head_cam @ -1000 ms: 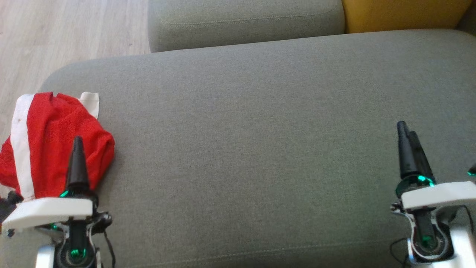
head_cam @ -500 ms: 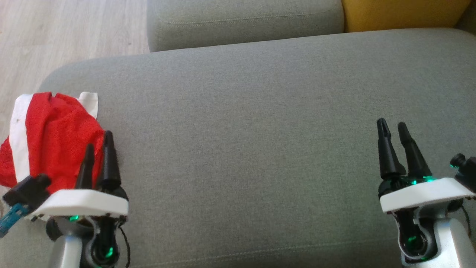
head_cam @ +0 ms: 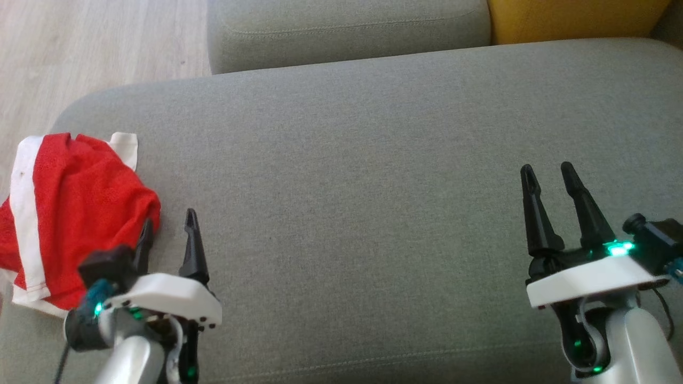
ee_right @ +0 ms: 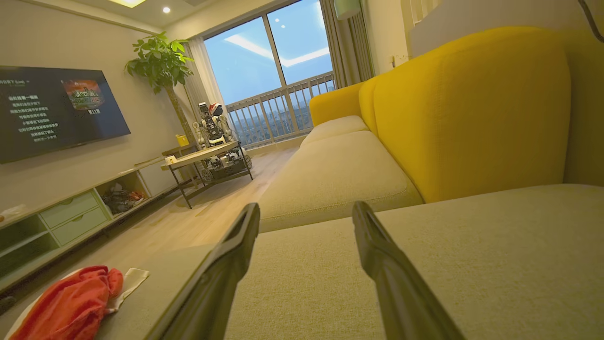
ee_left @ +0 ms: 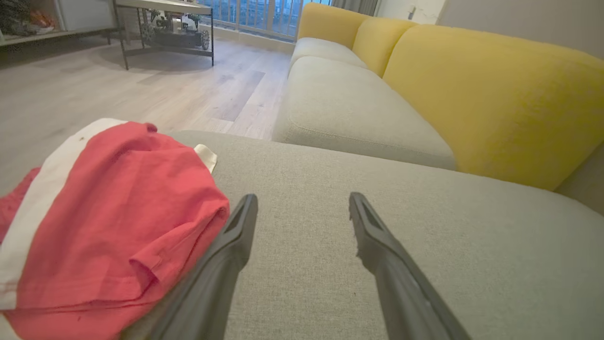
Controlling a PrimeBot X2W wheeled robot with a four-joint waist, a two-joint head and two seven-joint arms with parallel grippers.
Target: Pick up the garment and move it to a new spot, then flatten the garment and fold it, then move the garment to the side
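The garment is red, of a fine mesh-like weave, with a broad white band running down its left side and a small white corner sticking out at its far edge. It lies folded over on itself in a soft, rumpled bundle. Its right side is a rounded fold, and layered hems show along its near edge. It rests at the left end of the grey seat cushion, near the rounded far-left corner, and its left part reaches the cushion's edge.
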